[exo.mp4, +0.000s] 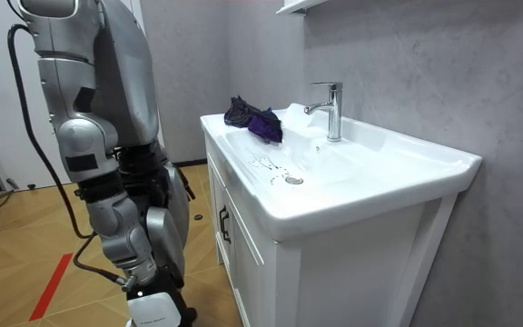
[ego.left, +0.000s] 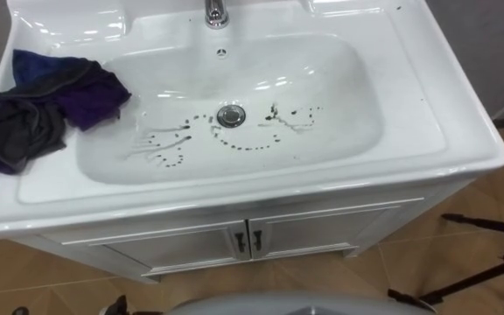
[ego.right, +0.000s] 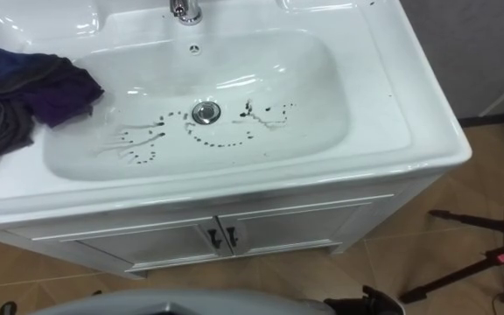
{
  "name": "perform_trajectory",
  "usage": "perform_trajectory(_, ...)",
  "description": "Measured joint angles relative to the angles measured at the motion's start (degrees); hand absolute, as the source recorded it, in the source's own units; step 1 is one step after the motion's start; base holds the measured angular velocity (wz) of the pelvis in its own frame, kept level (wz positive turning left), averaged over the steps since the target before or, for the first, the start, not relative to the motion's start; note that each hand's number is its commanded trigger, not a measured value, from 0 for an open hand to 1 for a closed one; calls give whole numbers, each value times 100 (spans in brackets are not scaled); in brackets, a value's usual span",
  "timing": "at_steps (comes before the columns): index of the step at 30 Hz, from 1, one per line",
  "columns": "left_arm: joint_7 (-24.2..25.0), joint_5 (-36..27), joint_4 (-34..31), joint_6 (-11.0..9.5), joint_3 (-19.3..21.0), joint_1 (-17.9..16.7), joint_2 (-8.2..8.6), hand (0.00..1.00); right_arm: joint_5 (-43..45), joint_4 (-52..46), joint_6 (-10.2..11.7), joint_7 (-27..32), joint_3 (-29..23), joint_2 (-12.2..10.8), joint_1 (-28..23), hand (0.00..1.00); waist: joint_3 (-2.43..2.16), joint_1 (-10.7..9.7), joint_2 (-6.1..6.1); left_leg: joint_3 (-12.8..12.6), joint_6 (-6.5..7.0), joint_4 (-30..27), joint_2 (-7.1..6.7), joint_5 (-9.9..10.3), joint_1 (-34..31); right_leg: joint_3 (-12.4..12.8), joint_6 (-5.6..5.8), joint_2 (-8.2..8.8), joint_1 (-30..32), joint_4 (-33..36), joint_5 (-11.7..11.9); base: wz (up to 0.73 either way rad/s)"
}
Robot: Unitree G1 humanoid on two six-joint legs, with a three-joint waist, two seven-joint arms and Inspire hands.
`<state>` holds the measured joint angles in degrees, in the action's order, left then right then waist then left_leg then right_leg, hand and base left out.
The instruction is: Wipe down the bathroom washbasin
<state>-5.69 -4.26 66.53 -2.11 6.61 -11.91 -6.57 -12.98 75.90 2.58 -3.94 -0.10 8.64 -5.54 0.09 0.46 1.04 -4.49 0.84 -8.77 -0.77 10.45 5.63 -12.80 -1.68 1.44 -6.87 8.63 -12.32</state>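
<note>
Since the cloth [ego.left: 42, 109] lies bunched on the sink's left rim, edging over the basin [ego.left: 322, 87], expect soft, light, limp: pinch a raised fold mid-bundle. Either robot hand's state: can't tell.

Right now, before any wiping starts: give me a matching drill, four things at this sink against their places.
1 crumpled purple-and-grey cloth
2 chrome faucet
3 round metal drain
4 pair of dark cabinet handles

A bottom of the white ceramic basin, among dark marks
B middle of the basin's back edge
C below the basin, on the white doors
D basin's left rim

Pairs: 1-D, 2-B, 3-A, 4-C
</note>
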Motion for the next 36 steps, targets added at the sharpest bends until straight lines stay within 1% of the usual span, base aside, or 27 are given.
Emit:
perform_trajectory(19,-160,-76,-4,0,1,84,26,0,15,21,-4,11,12,-2,-1,0,-3,2,12,-24,0,1,3,0,-6,-22,0,3,7,-3,0,0)
perform_trajectory(21,-162,-167,-13,1,8,84,26,0,29,20,-16,7,13,-1,-3,0,-17,12,33,-16,0,1,3,0,-5,-20,0,6,4,-4,0,0)
perform_trajectory(24,-168,-194,-23,1,66,110,16,0,25,13,-17,-1,112,9,-5,0,-11,83,35,10,0,-1,3,0,-3,-28,0,8,0,-4,0,0)
perform_trajectory(28,-285,-314,-23,3,240,138,4,0,44,21,-27,-60,120,39,-1,0,-8,138,36,69,0,-9,3,0,-11,-141,2,35,-22,-5,-1,7)
perform_trajectory(31,-379,-513,-9,31,479,81,-9,0,314,17,-109,-61,109,72,24,0,-7,195,34,105,0,-6,1,0,-4,-157,2,37,-33,-3,-2,5)
perform_trajectory(32,-405,-560,1,48,615,58,-11,0,371,21,-137,-57,103,74,38,0,-7,209,36,148,0,-6,1,0,-2,-166,2,35,-41,-2,-2,0)
perform_trajectory(34,-475,-866,-4,65,713,6,-25,0,417,38,-157,-56,104,85,41,0,-7,277,37,155,0,-8,-2,0,3,-170,2,35,-52,2,-2,0)
perform_trajectory(36,-586,-1195,-13,94,1016,-44,-44,0,550,35,-226,-71,105,103,52,0,-6,362,38,162,0,-16,-5,0,-2,-182,2,33,-52,6,-2,3)
